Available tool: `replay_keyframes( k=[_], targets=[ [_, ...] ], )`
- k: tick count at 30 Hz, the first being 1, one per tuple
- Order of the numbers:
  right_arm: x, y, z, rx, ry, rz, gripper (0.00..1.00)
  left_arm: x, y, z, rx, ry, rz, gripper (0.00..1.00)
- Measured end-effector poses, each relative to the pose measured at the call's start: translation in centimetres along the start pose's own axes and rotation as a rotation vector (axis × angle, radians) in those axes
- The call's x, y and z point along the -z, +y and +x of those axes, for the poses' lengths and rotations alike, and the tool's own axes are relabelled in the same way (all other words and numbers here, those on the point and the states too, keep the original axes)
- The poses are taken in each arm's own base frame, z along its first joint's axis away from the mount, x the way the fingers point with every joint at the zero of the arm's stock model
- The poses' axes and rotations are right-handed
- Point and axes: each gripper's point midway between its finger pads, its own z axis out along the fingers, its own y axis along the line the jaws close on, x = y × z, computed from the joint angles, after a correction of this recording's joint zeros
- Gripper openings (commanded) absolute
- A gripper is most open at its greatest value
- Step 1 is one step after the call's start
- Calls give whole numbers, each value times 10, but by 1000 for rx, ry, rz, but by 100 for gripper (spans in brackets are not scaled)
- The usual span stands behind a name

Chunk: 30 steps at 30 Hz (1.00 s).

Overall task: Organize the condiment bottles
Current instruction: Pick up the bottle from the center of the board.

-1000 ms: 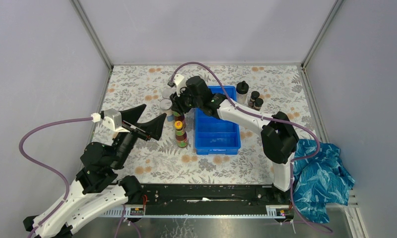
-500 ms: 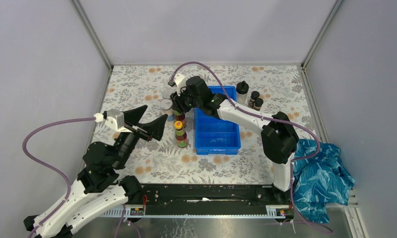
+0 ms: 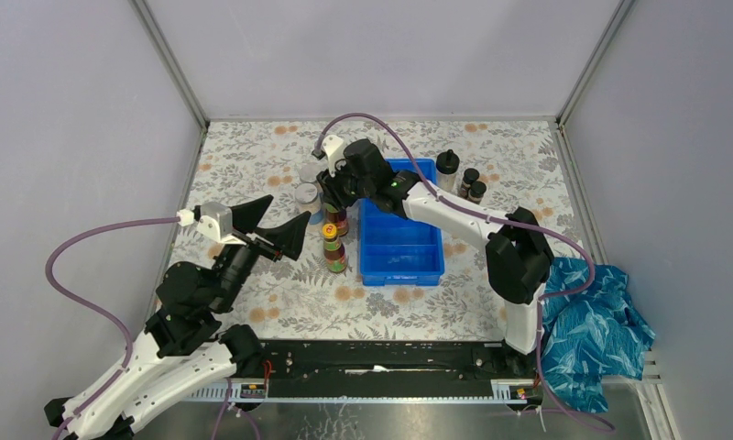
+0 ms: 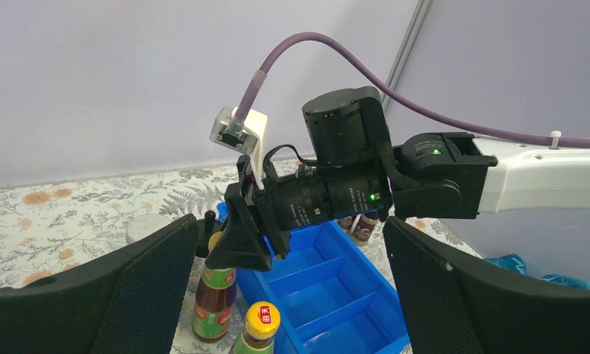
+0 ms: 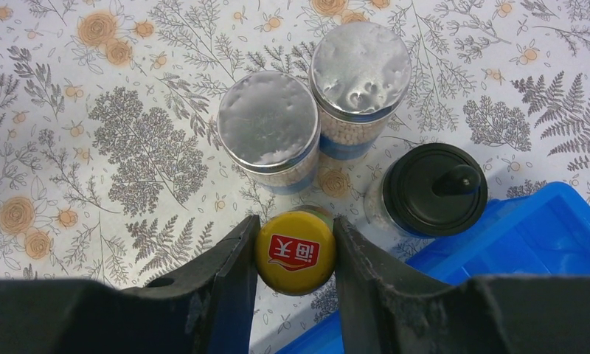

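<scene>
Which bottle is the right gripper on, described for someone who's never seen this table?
Find the blue tray mid-table, then look beside its far left corner. There, the right gripper is shut on the yellow cap of a red bottle. Its neighbours have silver lids or a black cap, and its twin stands free.

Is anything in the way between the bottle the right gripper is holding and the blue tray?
No, nothing visible is in the way. The right gripper is shut on the yellow-capped bottle, and the blue tray sits right next to it. The black-capped bottle stands close, but off to the side by the tray's corner.
</scene>
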Motion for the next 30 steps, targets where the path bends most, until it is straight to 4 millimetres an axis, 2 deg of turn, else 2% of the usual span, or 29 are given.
replay_keyframes(
  k=[23,30],
  targets=[
    [16,-4,5,-4,88,29,0,1,3,3,-3,2,-10,98],
    [21,-4,-7,0,65,31,0,1,3,4,-4,2,-10,98]
  ],
)
